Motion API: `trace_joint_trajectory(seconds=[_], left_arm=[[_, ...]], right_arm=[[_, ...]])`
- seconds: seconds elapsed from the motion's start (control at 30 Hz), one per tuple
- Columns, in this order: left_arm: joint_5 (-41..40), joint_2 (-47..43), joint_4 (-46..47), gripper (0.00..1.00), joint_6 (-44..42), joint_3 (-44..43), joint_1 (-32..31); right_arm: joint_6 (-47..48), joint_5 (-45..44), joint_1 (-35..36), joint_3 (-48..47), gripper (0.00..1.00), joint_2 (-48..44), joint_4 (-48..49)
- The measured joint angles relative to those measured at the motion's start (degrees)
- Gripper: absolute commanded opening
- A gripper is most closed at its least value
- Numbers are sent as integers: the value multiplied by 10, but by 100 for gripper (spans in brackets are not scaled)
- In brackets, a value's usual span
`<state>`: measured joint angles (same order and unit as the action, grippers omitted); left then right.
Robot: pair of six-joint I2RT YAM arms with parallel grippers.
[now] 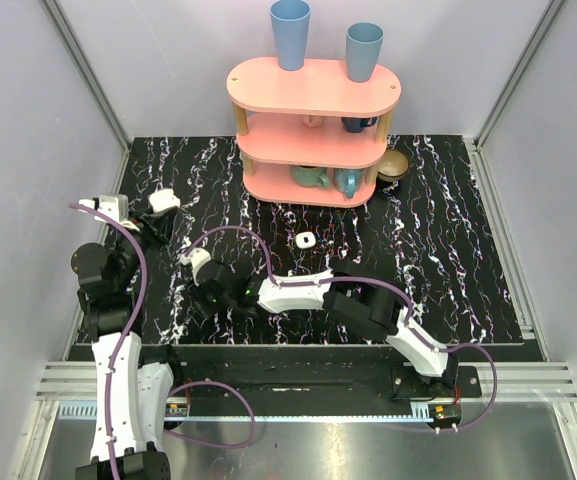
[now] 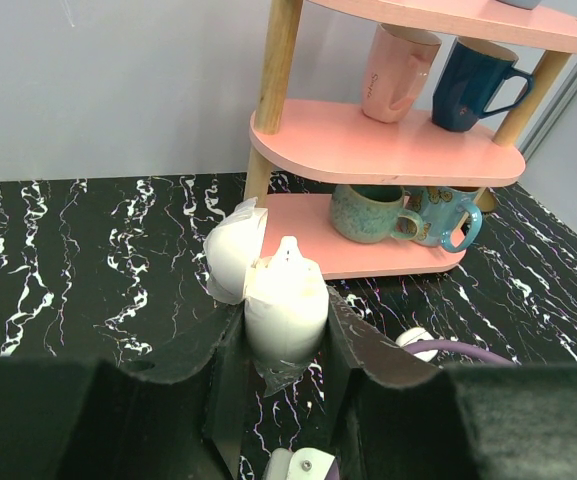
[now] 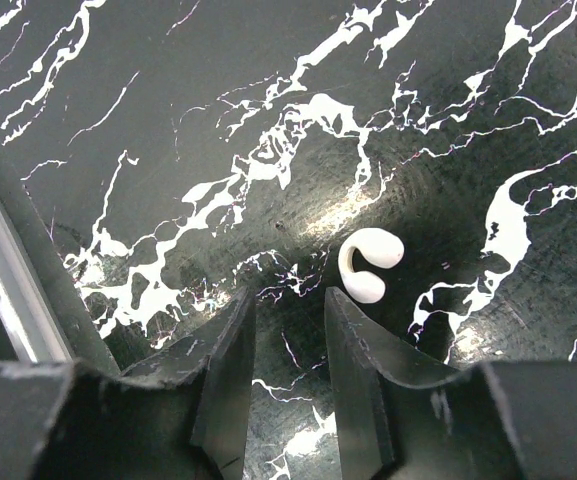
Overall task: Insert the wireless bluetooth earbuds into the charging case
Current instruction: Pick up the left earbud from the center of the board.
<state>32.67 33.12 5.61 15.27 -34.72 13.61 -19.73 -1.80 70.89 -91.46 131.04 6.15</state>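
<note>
My left gripper [image 1: 158,206] is shut on the white charging case [image 1: 164,198] at the far left and holds it off the table. In the left wrist view the case [image 2: 286,300] sits between the fingers with its lid [image 2: 232,252] open to the left. My right gripper [image 1: 190,260] reaches across to the left centre, low over the table. In the right wrist view it [image 3: 288,300] is open and empty. A white C-shaped earbud [image 3: 368,266] lies just beyond its right fingertip. Another white earbud [image 1: 305,240] lies mid-table, and shows in the left wrist view [image 2: 414,338].
A pink three-tier shelf [image 1: 313,95] stands at the back with mugs on its lower tiers and two blue cups [image 1: 290,33] on top. A brown round object [image 1: 394,165] sits to its right. Purple cables [image 1: 248,240] loop over the black marbled table [image 1: 448,250].
</note>
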Motion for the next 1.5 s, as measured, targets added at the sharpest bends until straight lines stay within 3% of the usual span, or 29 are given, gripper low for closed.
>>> trace_joint_trajectory(seconds=[1.5], left_arm=[[6, 0, 0, 0, 2, 0, 0]], right_arm=[[20, -16, -16, -71, 41, 18, -48]])
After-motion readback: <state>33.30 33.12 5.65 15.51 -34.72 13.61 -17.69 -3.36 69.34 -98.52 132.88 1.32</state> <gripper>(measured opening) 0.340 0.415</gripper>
